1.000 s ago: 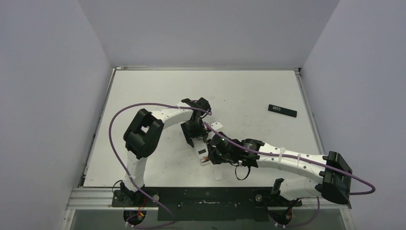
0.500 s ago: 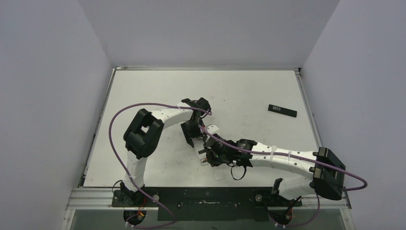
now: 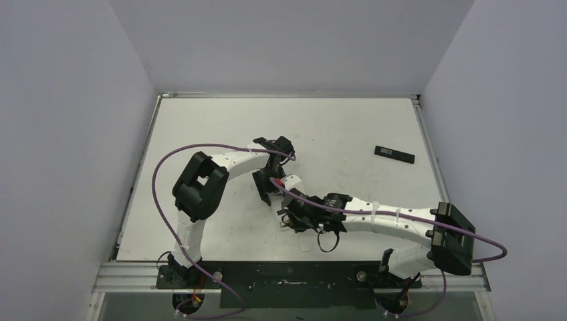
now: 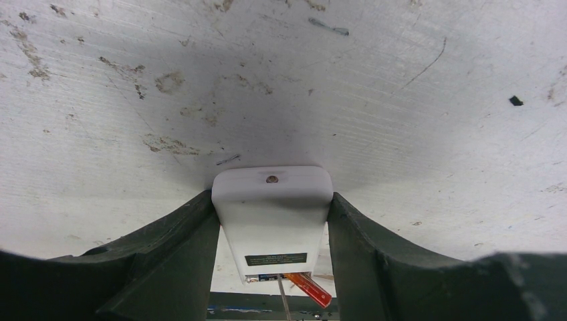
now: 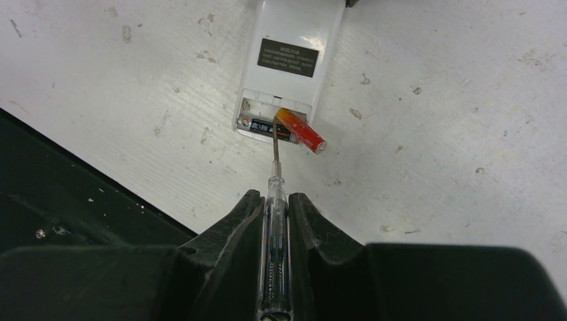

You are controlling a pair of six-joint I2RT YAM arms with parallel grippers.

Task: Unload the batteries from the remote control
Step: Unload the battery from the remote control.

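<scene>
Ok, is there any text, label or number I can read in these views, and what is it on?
Nothing can be read clearly.
On the white remote, the dark label: lines of pale print, too small to read.
On the dark battery in the open compartment: small markings, blurred.
On the black rectangular piece lying apart to the right: a pale mark, too small to read.
On the orange-red battery: no print visible.

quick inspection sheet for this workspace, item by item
surface: white table, scuffed and stained
job's things: white remote back up, compartment open; red battery tilted half out; dark battery seated inside
clutter: black bar-shaped item at far right
grippers: left gripper clamps the remote's sides; right gripper shut on screwdriver, tip in the compartment
cables: purple cables loop over both arms
surroundings: plain grey walls on three sides
</scene>
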